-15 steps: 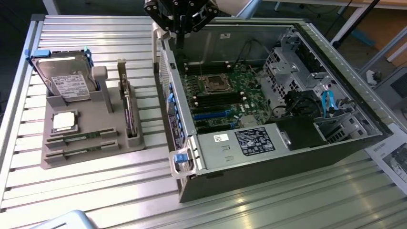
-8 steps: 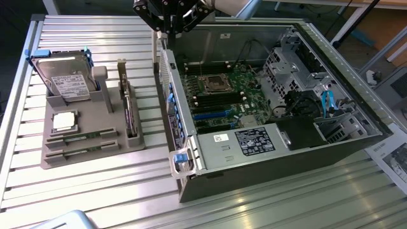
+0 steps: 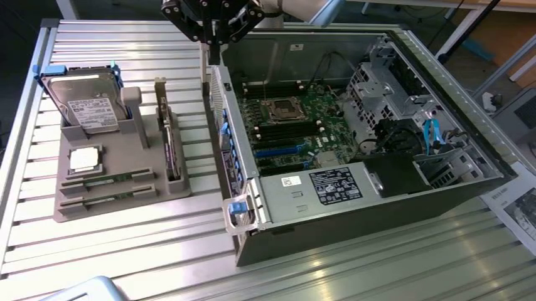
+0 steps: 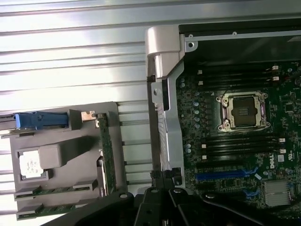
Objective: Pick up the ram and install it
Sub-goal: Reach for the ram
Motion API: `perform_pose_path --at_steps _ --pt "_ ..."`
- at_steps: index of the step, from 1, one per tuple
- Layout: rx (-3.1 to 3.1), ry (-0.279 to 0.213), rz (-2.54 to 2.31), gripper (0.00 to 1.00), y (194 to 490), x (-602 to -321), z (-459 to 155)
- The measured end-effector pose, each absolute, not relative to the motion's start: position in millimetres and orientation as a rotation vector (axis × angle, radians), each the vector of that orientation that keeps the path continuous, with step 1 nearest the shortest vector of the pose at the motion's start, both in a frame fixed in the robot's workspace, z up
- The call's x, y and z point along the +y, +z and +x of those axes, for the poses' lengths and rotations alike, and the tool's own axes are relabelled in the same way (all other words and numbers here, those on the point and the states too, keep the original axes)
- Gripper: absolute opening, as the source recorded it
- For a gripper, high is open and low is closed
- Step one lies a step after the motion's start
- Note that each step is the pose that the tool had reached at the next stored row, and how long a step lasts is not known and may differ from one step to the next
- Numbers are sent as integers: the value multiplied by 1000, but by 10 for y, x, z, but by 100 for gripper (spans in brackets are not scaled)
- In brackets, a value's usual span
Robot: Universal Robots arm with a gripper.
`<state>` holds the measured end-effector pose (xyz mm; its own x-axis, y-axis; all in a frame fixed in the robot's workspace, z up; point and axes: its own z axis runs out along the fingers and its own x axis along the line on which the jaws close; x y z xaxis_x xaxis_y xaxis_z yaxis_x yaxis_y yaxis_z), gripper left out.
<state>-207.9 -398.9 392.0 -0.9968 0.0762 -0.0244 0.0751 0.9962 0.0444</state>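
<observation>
Hovering my tool (image 3: 214,39) pinched shut and empty over the case (image 3: 277,50) rim. The ram (image 3: 105,180) lies beside its twin in the grey holder (image 3: 134,157), roughly 8 o'clock in the exterior view. Probably light, stiff and fragile, so I'd pinch the long edges, not the chips.

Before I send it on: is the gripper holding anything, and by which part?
Nothing. The gripper is shut and empty above the case wall; both ram sticks sit in their holder.

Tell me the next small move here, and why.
Probably carry the gripper over toward the gray tray: it hangs shut and empty above the side wall of the computer case, while both ram sticks lie in the tray's slots, neither picked up yet.
</observation>
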Motion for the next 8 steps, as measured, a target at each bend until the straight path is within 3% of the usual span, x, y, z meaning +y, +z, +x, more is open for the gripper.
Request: perform_pose_path --at_steps 8 --pt "3112 68 118 10 3919 -3989 -2245"
